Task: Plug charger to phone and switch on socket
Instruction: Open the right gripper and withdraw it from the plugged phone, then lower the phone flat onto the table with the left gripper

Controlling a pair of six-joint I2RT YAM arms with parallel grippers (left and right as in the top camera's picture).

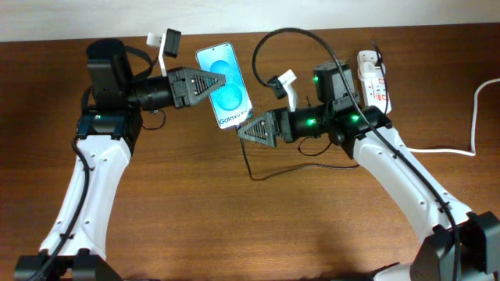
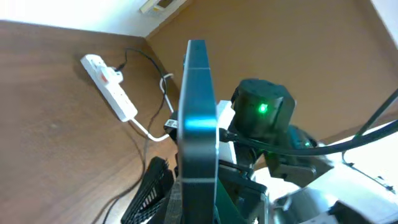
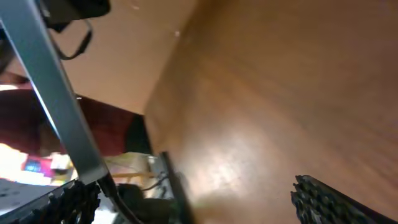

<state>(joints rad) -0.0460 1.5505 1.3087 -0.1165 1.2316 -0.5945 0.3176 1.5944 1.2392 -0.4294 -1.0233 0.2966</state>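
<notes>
The left arm [image 1: 87, 176] rises from the near left edge of the table, bends at a black joint and sends its wrist out level to the right. The left gripper [image 1: 217, 80] is clamped on the phone [image 1: 228, 100]. In the left wrist view one ribbed finger [image 2: 149, 191] lies against it. The right arm [image 1: 410, 176] climbs from the near right corner, folds, and points its wrist to the left, with green lights glowing on its joints. The right gripper [image 1: 247, 129] sits just beside the phone's lower edge. Its fingers [image 3: 69, 200] appear spread wide apart, though the right wrist view is dim and cropped.
</notes>
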